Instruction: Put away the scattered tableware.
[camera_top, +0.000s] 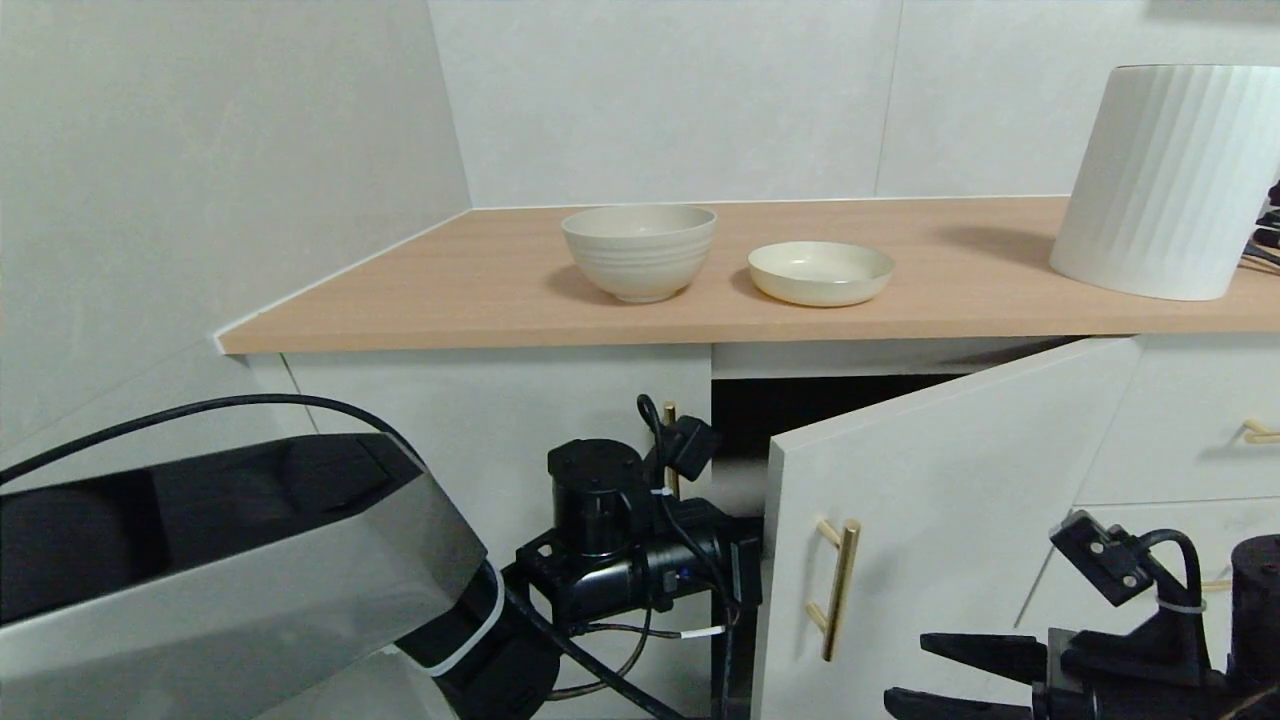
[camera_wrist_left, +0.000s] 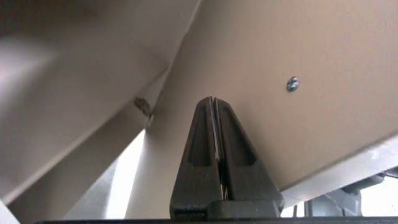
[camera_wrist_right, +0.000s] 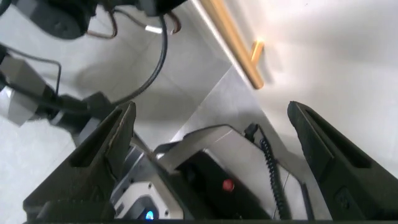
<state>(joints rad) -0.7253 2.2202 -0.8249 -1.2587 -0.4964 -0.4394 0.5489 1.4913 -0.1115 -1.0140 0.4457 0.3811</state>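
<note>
Bowl (camera_top: 639, 250) and plate (camera_top: 821, 271) sit on counter (camera_top: 450, 290); left gripper (camera_wrist_left: 213, 102) pressed together, right gripper (camera_wrist_right: 211, 112) apart.

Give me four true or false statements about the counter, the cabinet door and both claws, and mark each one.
1. The bowl and the shallow dish stand side by side on the counter, not touching. True.
2. The cabinet door below them is closed. False: it stands swung open.
3. The left claw is shut with nothing in it. True.
4. The right claw holds the shallow dish. False: it is open and empty, down by the cabinet door.
</note>
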